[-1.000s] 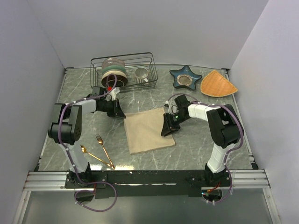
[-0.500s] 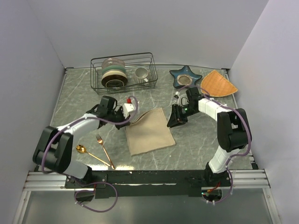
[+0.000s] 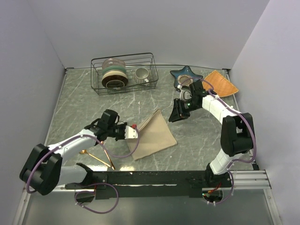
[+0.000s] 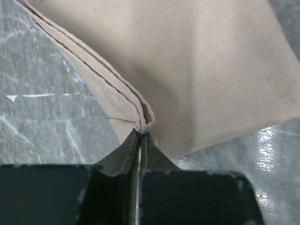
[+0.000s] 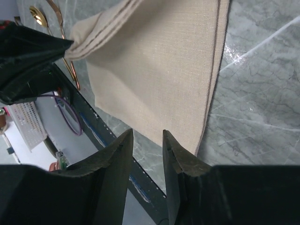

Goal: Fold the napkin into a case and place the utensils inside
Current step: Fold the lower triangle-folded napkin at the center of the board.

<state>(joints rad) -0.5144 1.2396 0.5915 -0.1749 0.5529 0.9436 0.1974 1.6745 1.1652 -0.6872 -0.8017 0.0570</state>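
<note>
Remote view from my station: my left hand point(image 4: 140, 135) is clamped on the napkin point(image 3: 157, 133) at its doubled-over left corner, centre frame in the top view, and holds that edge raised off the bench point(image 3: 93, 103). My right hand point(image 3: 180, 112), jaws partly apart and empty, hovers right of the cloth. The gold fork point(image 3: 107, 156) and spoon point(image 3: 85, 152) lie lower left, by my left arm.

The grey marbled desk point(image 3: 79, 101) carries a beige napkin point(image 3: 157, 136). Behind the napkin are a wire rack point(image 3: 97, 75), star dish point(image 3: 178, 75) and orange mat point(image 3: 226, 87); left of it are a gold fork point(image 3: 107, 157) and spoon point(image 3: 96, 159).
</note>
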